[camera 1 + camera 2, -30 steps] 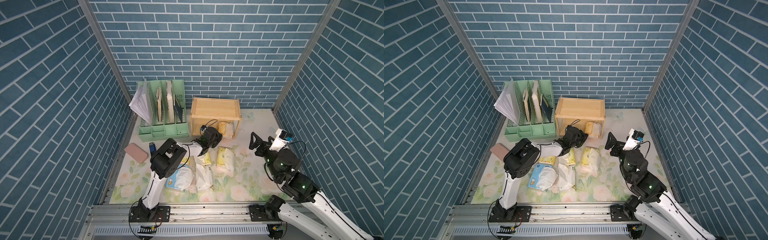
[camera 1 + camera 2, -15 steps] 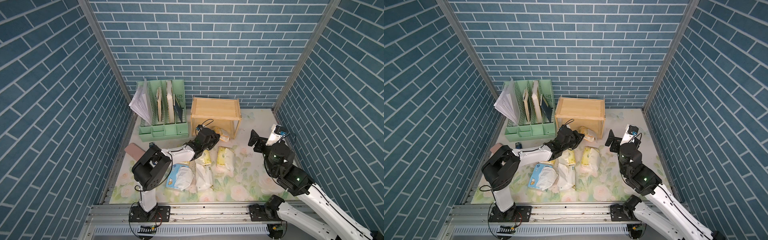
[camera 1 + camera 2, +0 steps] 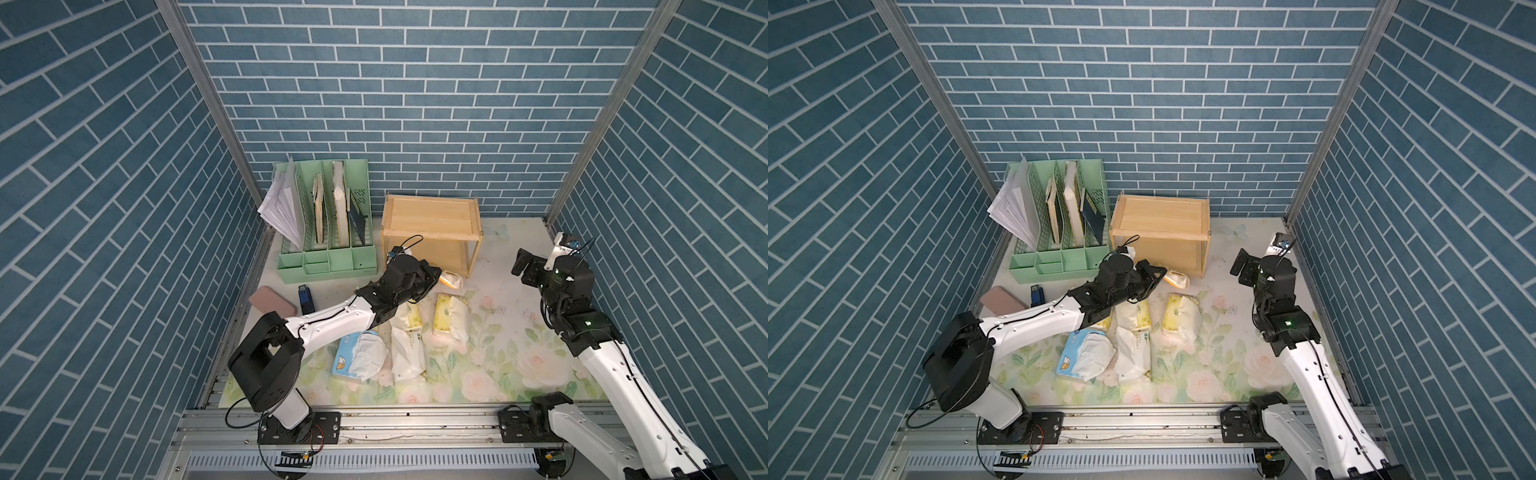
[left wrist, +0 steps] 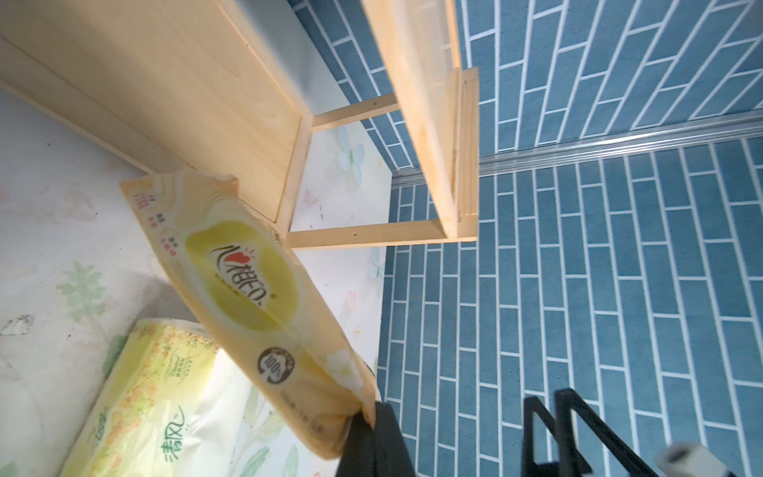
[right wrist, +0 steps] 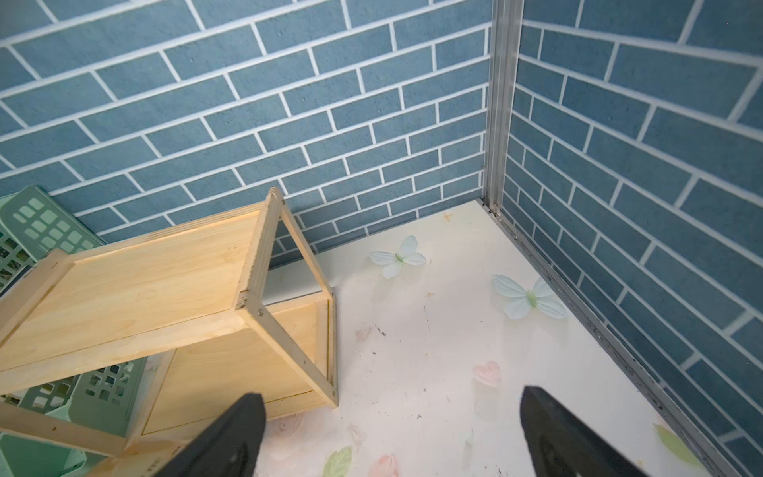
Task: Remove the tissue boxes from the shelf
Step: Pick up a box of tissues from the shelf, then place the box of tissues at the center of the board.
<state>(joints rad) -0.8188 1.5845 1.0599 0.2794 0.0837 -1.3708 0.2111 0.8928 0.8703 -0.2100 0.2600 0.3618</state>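
Note:
My left gripper [image 3: 432, 276] [image 4: 375, 417] is shut on the end seam of the orange-yellow tissue box [image 3: 451, 281] [image 3: 1177, 279] [image 4: 243, 281]. That box hangs slanted just in front of the wooden shelf [image 3: 432, 222] [image 3: 1160, 226] [image 4: 165, 82] [image 5: 157, 289], its far end by the lower board's front corner. The boards that show are bare. Three pale yellow tissue boxes [image 3: 449, 318] [image 3: 409, 320], a white one [image 3: 409, 353] and a light blue one [image 3: 357, 359] lie on the floral mat. My right gripper [image 3: 524, 266] [image 3: 1241, 266] [image 5: 388, 433] is open and holds nothing, to the right of the shelf.
A mint-green file organizer [image 3: 328, 232] with papers and books stands left of the shelf. A pink case [image 3: 272, 302] and a small blue object [image 3: 305, 295] lie in front of it. Brick walls close in three sides; a metal rail [image 3: 415, 419] runs along the front.
The left gripper has drawn the orange-yellow box out of the shelf's lower tier toward the front, and its elbow has swung left. The right gripper drifted slightly back and right, still open.

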